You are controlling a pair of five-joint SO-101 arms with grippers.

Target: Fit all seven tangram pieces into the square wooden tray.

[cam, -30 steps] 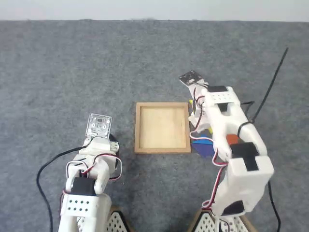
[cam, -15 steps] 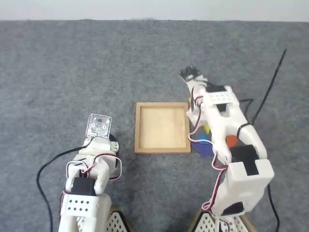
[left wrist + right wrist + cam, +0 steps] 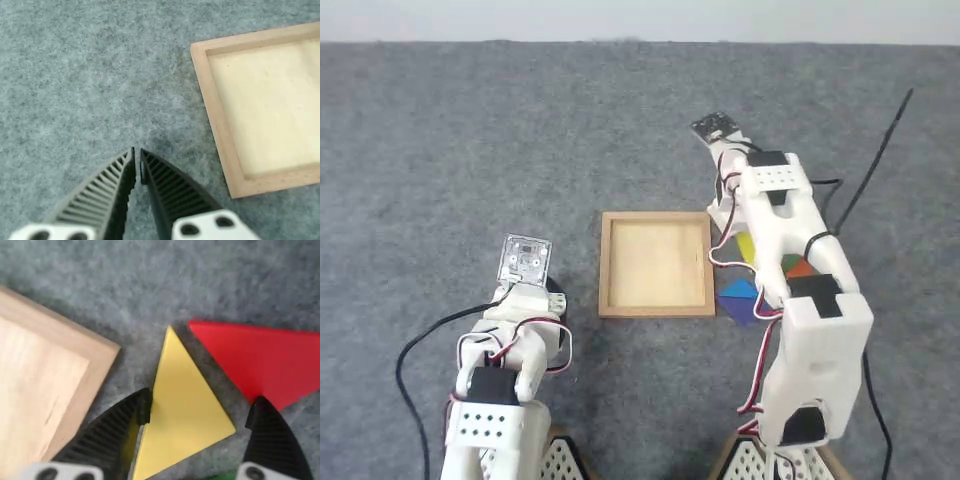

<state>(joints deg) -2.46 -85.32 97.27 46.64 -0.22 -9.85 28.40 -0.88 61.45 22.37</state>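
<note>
– High view, starting at the left: what is that arm doing?
– The left fingers [image 3: 136, 150] are pressed together, holding nothing, over bare grey worktop [image 3: 470, 130]. The square wooden tray [image 3: 200, 75] lies ahead of them and off to one side, apart from the tips.
– Anything in the tray?
– Only bare wood, so I judge the task to be at its first piece.
– And the right arm?
– The right fingers [image 3: 202, 405] are spread, low over the worktop, just beside the tray's corner. The yellow triangle [image 3: 175, 385] lies flat between them, with one tip at its edge. The other tip sits by the red triangle [image 3: 255, 360], which lies close beside the yellow one with a strip of worktop between.
– The rest?
– The other pieces [image 3: 740, 290], blue, purple and orange among them, lie behind those fingers, partly hidden under the arm.
– Next move?
– Probably closing on the yellow triangle alone without catching the red one, then lifting it over the rim and laying it flat in a tray corner.
</note>
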